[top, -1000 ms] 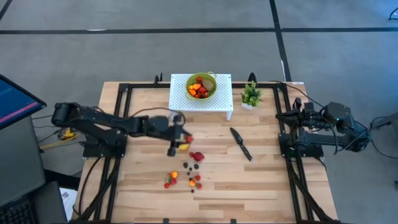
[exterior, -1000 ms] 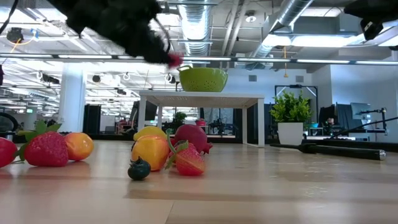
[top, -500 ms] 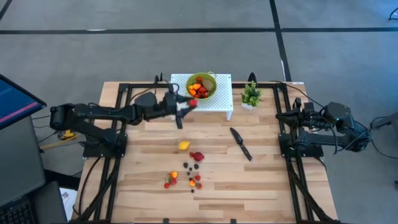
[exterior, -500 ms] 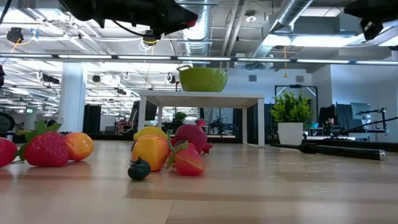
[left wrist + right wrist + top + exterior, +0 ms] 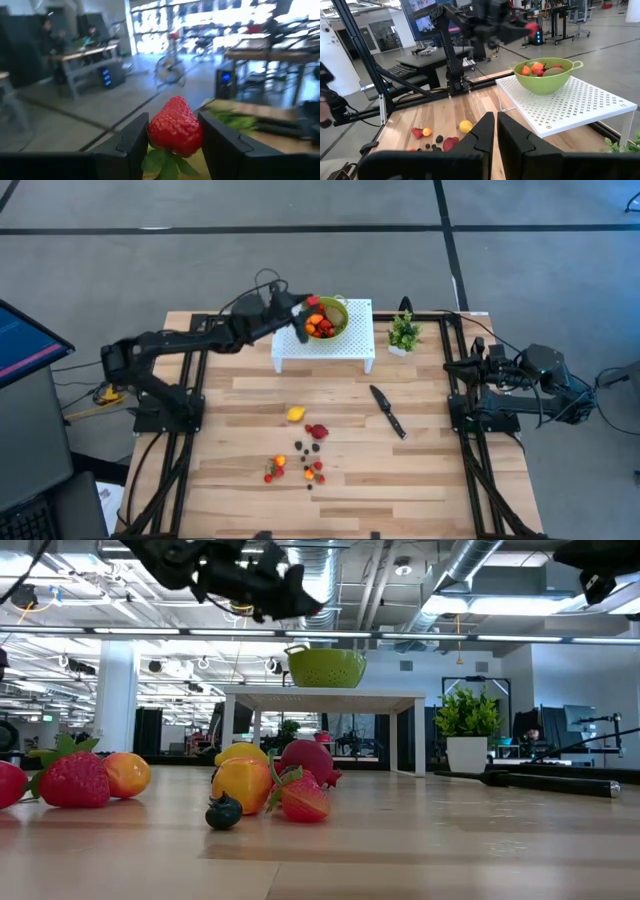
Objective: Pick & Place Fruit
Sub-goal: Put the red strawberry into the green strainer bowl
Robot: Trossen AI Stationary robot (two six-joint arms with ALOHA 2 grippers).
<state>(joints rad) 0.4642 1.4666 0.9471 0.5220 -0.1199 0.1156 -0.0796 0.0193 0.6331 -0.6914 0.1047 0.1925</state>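
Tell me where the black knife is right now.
In the high view the black knife lies flat on the table's right half, in front of the white stand and right of the scattered fruit.

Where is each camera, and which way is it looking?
High: above the table, looking down; both arms show.
Low: at tabletop height, looking across at fruit.
Left wrist: on the left arm; its jaws hold a strawberry.
Right wrist: on the right arm, shut jaws, facing the green bowl.
High and right wrist views share the bowl.
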